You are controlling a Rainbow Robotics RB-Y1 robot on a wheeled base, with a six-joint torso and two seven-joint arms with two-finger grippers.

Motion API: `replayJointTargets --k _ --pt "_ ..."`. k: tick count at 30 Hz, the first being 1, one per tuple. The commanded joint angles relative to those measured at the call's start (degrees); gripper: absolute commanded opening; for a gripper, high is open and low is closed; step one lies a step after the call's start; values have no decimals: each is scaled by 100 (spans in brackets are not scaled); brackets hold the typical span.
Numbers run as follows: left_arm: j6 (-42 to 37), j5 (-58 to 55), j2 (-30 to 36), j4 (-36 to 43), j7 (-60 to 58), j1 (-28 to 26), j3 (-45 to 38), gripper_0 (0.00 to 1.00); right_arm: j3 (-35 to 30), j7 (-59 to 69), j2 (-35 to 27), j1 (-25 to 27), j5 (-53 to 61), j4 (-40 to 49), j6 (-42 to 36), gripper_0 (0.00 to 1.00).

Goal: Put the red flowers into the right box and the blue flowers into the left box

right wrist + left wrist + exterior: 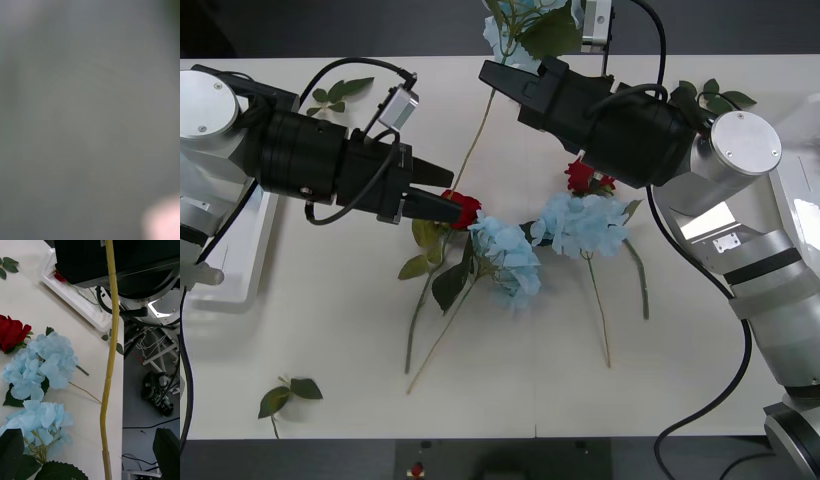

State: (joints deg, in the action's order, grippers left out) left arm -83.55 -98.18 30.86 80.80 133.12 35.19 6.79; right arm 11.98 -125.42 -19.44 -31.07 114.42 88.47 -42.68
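The right claw grips a light, floppy blue flower by its thin stem near the counter's far edge, while the left claw is open.

red flowers: deep red | blue flowers: pale sky-blue, grn leaves | right box: white

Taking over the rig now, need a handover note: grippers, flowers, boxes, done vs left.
Right gripper: raised over the far side of the table, shut on a lifted blue flower, stem dangling.
Left gripper: open, raised over a red rose mid-table.
Done: one rose lies in the right box.
Left: two blue flowers and two roses lie on the table; the lifted one goes to the left box.
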Motion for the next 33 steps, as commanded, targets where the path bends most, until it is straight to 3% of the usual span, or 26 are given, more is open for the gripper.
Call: replayJointTargets --k 1,3,5,6,7,31,32,33 --pt "93 -96 -97 85 276 304 7 100 15 -167 45 -180 45 100 -57 0" --pt "102 -96 -132 85 276 321 33 100 15 -167 45 -180 45 91 -65 0" --pt "102 -96 -176 68 267 330 42 51 15 -167 45 -180 45 91 -65 0" --pt "102 -96 -185 85 267 330 60 9 15 -167 45 -189 36 91 -65 0" --pt "102 -105 -185 85 267 330 60 0 15 -176 45 -189 45 100 -65 0" --pt "93 -237 -194 68 267 330 112 0 32 -167 37 -189 98 91 -83 1" --pt "85 -246 -194 85 276 330 112 0 32 -176 28 -189 89 100 -83 28" --pt "85 -246 -194 85 267 339 104 0 32 -185 28 -189 98 100 -83 40"
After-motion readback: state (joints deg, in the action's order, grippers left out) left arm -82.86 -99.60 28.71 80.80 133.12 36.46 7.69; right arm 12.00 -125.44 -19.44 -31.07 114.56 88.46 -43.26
